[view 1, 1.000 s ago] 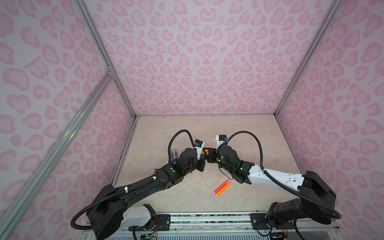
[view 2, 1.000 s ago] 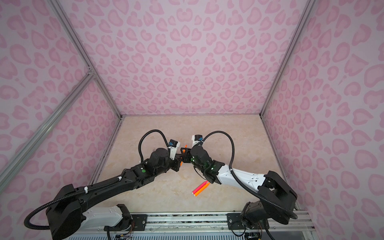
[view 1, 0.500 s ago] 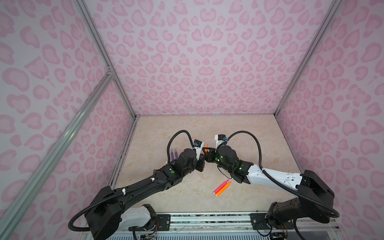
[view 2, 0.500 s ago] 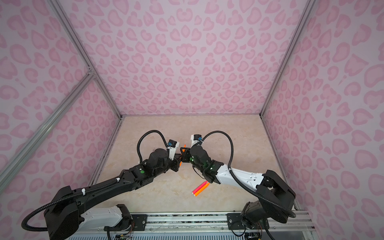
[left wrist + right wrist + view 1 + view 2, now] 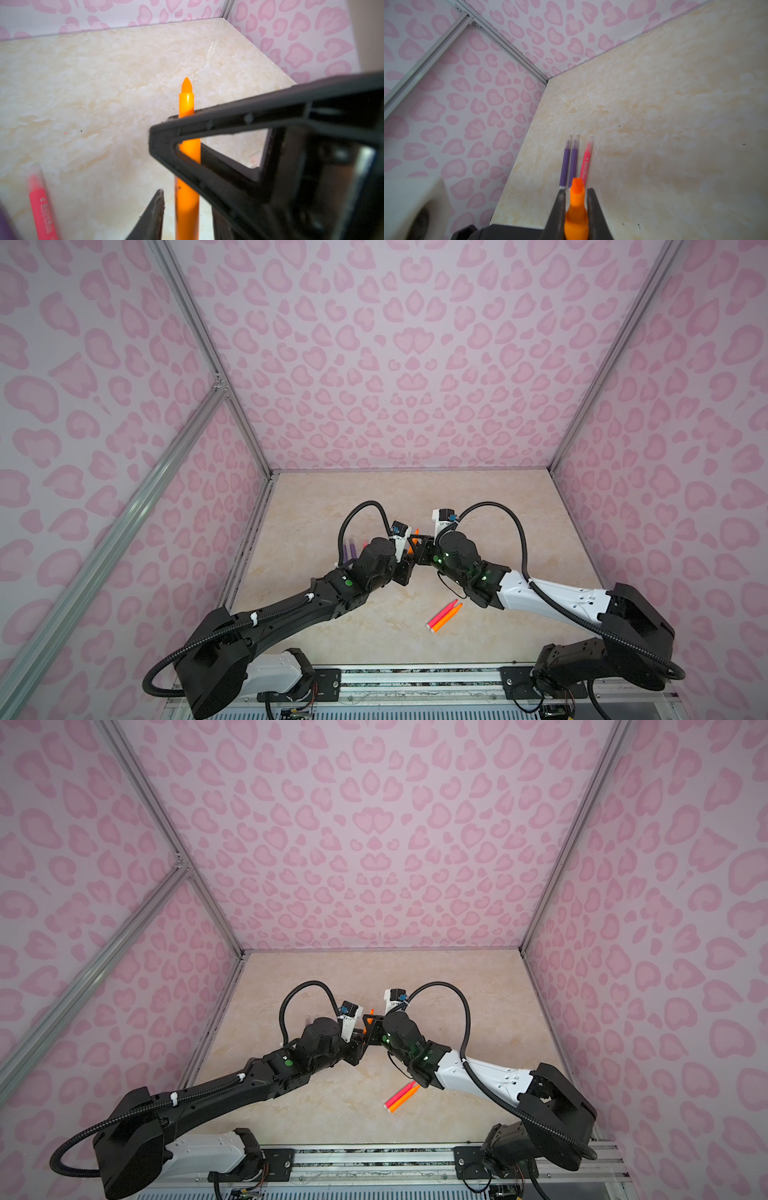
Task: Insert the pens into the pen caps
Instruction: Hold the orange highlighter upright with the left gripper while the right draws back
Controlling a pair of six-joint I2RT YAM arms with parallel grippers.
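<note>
a: near the middle of the table [image 5: 478, 506], who has the orange pen [image 5: 576, 218]?
b: right gripper [image 5: 576, 191] is clenched on it, tip out; left gripper [image 5: 187, 218] stands loose round the barrel, probably to leave the tip free for a cap.
a: others?
b: at nine o'clock, two purple pens [image 5: 564, 164] and a pink pen [image 5: 585, 164] wearing clear caps [image 5: 577, 140]; at five o'clock, a bare pair [image 5: 442, 612].

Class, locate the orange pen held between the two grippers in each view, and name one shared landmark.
In a top view: orange pen near centre, between the two wrists.
In a top view: orange pen near centre, between the wrists.
Left wrist: orange pen mid-picture, tip bare.
Right wrist: orange pen clamped in the right gripper.
Shared landmark: the beige marble tabletop.
</note>
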